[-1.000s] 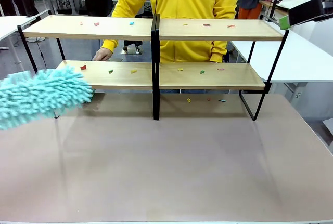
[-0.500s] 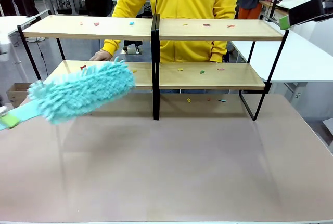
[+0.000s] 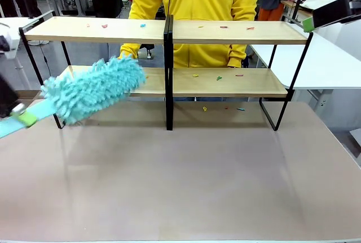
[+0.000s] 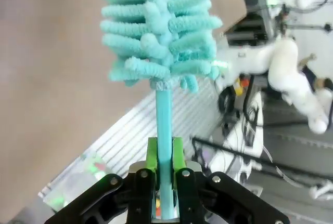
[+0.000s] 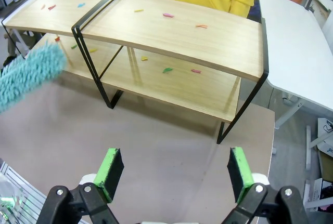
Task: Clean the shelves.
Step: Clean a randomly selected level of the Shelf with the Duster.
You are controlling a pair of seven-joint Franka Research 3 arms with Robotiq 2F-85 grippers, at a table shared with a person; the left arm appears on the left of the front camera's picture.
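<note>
Left pincer [image 4: 164, 157] is clamping the teal handle of a chenille duster [image 3: 93, 88], with its green pads pressing on both sides of the stick. The duster head is angling up and right across the left half of the shelves [image 3: 237, 32], at lower-board height. It's probably brushing the board's front edge, but I can't confirm contact from these angles. The shelves are standing at the far side of the desk [image 3: 180, 181]: two wood boards on a black frame. Small coloured scraps [image 3: 219, 78] are lying on both boards, with a few more on the desk underneath. Right pincer [image 5: 177, 168] is hovering up off the right end of the shelves, jaws spread wide, gripping nothing. A person in a yellow hoodie [image 3: 197, 6] is standing behind the shelves.
</note>
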